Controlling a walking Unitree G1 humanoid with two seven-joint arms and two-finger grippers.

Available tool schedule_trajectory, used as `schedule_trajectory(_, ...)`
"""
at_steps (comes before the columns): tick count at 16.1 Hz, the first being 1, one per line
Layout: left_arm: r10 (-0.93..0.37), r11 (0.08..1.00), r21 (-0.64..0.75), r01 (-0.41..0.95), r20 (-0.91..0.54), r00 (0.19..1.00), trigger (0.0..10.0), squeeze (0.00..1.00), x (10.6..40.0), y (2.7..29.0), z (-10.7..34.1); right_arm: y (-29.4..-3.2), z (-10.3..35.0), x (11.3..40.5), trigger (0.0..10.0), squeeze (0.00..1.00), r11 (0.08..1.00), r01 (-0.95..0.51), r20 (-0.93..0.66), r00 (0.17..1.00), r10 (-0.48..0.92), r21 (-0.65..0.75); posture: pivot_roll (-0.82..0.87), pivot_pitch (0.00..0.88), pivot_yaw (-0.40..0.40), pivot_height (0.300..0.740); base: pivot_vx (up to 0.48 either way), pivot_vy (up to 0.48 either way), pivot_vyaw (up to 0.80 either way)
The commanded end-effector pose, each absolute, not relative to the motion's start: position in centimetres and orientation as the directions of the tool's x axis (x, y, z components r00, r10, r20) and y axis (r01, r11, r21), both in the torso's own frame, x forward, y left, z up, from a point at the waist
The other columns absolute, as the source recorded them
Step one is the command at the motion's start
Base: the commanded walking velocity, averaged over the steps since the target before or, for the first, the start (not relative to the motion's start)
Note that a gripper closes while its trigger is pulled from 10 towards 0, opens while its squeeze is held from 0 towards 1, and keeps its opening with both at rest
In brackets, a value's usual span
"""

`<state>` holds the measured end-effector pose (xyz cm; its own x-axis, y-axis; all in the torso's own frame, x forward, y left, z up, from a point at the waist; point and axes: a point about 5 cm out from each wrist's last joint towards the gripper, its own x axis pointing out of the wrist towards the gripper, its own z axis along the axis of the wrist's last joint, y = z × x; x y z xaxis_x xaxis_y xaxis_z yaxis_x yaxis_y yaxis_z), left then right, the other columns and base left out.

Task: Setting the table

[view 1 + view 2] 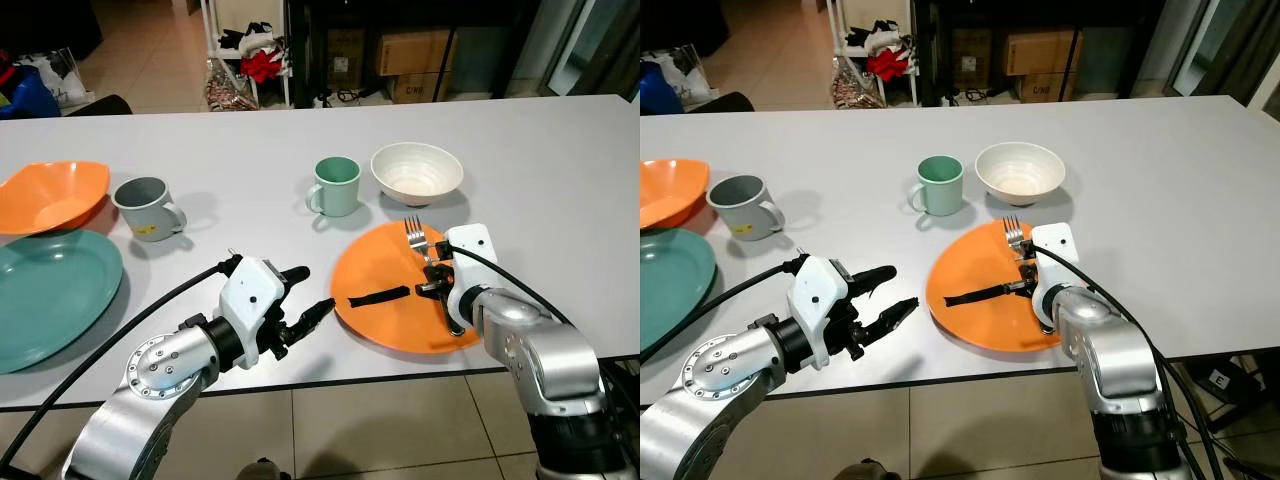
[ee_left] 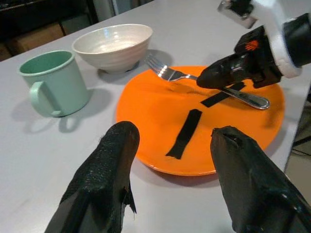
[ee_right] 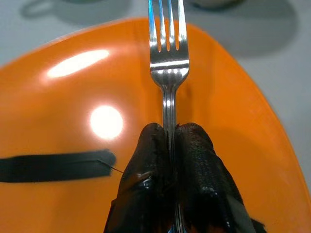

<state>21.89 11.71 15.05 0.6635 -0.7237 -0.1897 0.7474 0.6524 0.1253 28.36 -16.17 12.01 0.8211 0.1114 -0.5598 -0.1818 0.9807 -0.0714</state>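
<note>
An orange plate lies near the table's front edge, with a strip of black tape on it. A silver fork is held just above the plate's right side, tines pointing away from me. My right gripper is shut on the fork's handle, low over the plate. My left gripper hovers open just left of the plate, its fingers pointing at the plate's rim with nothing between them. Behind the plate stand a green mug and a white bowl.
A grey mug, an orange bowl and a teal plate sit at the table's left. Bare white table stretches right of the bowl. Boxes and a rack stand on the floor beyond the far edge.
</note>
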Motion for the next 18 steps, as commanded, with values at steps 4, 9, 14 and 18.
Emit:
schedule_trajectory(4, -0.759, 0.614, 0.098, 0.783, -0.198, 0.62, 10.0, 0.0, 21.1, 11.6, 15.2, -17.2, 11.0, 28.5, 10.0, 0.0, 0.994, -0.101, -0.61, 0.79, 0.061, -0.031, 0.14, 0.0, 0.017, 0.727, 0.0, 0.0, 0.0)
schedule_trajectory(9, -0.767, 0.604, 0.097, 0.791, -0.202, 0.61, 10.0, 0.0, 21.1, 11.5, 15.3, -17.0, 10.2, 28.1, 10.0, 1.0, 0.996, -0.086, -0.646, 0.759, 0.085, 0.029, 0.14, 0.0, 0.019, 0.727, 0.0, 0.0, 0.0)
schedule_trajectory(14, -0.719, 0.676, 0.097, 0.731, -0.131, 0.682, 10.0, 0.0, 21.5, 12.1, 16.2, -16.5, 15.9, 27.9, 10.0, 1.0, 0.984, -0.169, -0.389, 0.911, 0.135, -0.055, 0.14, 0.0, 0.028, 0.727, 0.0, 0.0, 0.0)
schedule_trajectory(18, -0.541, 0.836, 0.092, 0.541, -0.027, 0.841, 10.0, 0.0, 22.8, 12.9, 16.9, -12.5, 19.8, 25.6, 10.0, 1.0, 0.904, -0.405, -0.093, 0.914, 0.395, -0.138, 0.14, 0.0, 0.038, 0.727, 0.0, 0.0, 0.6)
